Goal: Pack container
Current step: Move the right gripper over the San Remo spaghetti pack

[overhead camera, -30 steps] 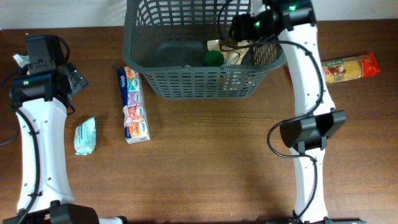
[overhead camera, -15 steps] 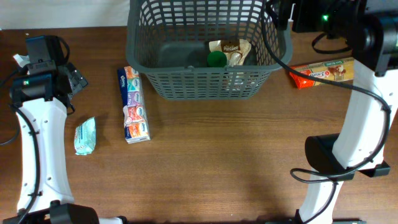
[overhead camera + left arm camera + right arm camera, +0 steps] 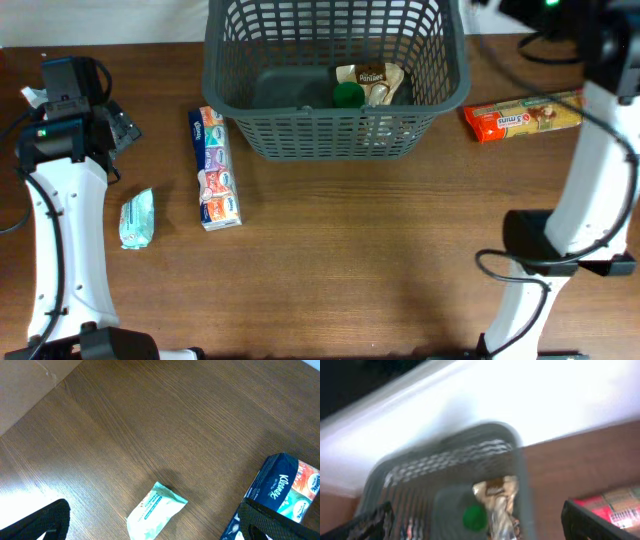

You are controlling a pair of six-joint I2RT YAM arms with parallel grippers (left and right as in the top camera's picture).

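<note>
The dark grey basket [image 3: 335,135] stands at the back centre and holds a beige packet [image 3: 372,80] and a green-topped item [image 3: 347,95]. My left gripper [image 3: 122,128] is open and empty at the far left, above the table. In the left wrist view the left gripper [image 3: 152,527] hangs over a mint wipes pack [image 3: 156,510], with a blue tissue multipack [image 3: 287,485] beside one finger. My right gripper [image 3: 482,520] is open and empty, high above the basket [image 3: 517,460], and its view is blurred.
The tissue multipack [image 3: 215,167] lies left of the basket and the wipes pack [image 3: 137,217] further left. A red and yellow pasta packet [image 3: 520,117] lies right of the basket, under the right arm [image 3: 590,150]. Bare wood fills the front.
My right arm has come out of the basket and swung up and back to the right. The basket shifted slightly. The left arm has not moved.
</note>
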